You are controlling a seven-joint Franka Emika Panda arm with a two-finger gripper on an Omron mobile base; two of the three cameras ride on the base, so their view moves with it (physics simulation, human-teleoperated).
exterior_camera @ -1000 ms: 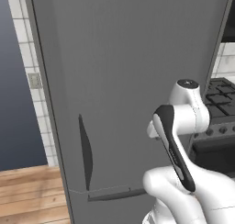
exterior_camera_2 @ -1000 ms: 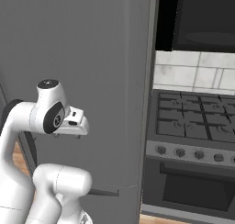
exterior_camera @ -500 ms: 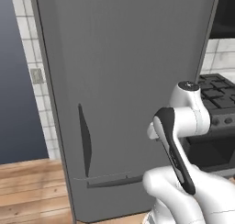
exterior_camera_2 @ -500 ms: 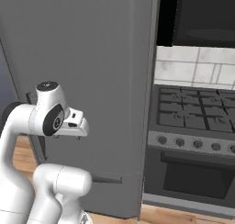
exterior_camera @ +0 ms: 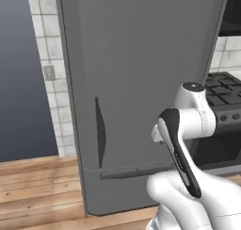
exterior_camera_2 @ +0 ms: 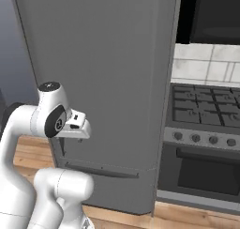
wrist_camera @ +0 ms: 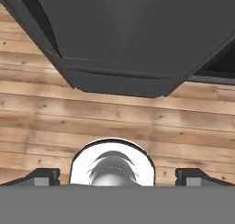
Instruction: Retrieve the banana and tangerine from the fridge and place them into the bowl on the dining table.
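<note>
Pointing down at the wooden floor (wrist_camera: 114, 122), the gripper (wrist_camera: 117, 177) is showing little of itself in the hand view: its two dark fingertips (wrist_camera: 43, 176) are peeking up at the far left and far right of the bottom edge, spread as wide as they go, with nothing between them and nothing in their hold. In the right base view the hand itself is sticking out to the right of the white arm's wrist, but the fingers are not being seen there.

Just beyond the arm, the fridge (exterior_camera: 141, 73) is standing shut, its matte grey door facing the robot. One dark curved handle recess (exterior_camera: 100, 132) is showing on the door's left part in the left base view, above the seam of the lower drawer (exterior_camera_2: 101, 172). The fridge's top is being cut off by the upper edge of both base views, and in the hand view its lower front is looming across the top of the frame. Whatever is lying inside is being hidden by the closed door.

To the fridge's right, the dark oven range (exterior_camera_2: 206, 143) is standing against a tiled wall (exterior_camera_2: 206, 66), its burners and knobs partly cropped by the right edge. To the fridge's left, a wall outlet (exterior_camera: 49, 72) is sitting on white tile beside a dark blue wall (exterior_camera: 21, 83).
</note>
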